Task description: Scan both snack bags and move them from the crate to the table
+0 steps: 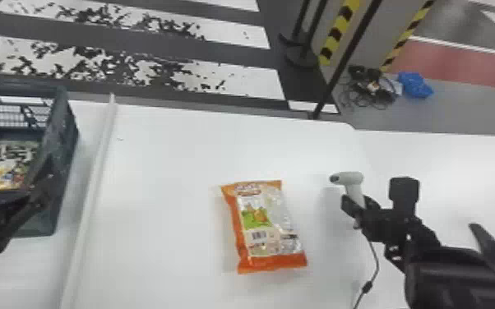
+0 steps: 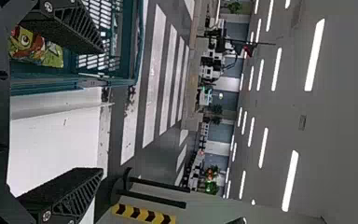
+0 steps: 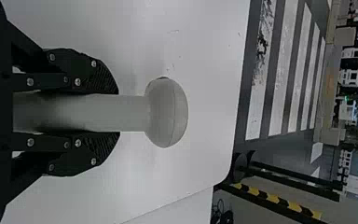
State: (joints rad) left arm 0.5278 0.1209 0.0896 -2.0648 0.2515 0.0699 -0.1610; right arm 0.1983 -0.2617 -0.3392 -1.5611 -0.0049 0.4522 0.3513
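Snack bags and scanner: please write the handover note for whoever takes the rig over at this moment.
Left gripper: fingers open, empty, near the crate.
Right gripper: fingers closed on the scanner's handle.
Bags: orange bag flat on the table; at least one more snack bag in the crate.
Done: orange bag on the table; whether it was scanned can't be told.
Left: bring the crate's bag to the table and scan it; confirm the orange bag's scan.

orange-ended snack bag — lying on white table | yellow-patterned snack bag — inside dark crate
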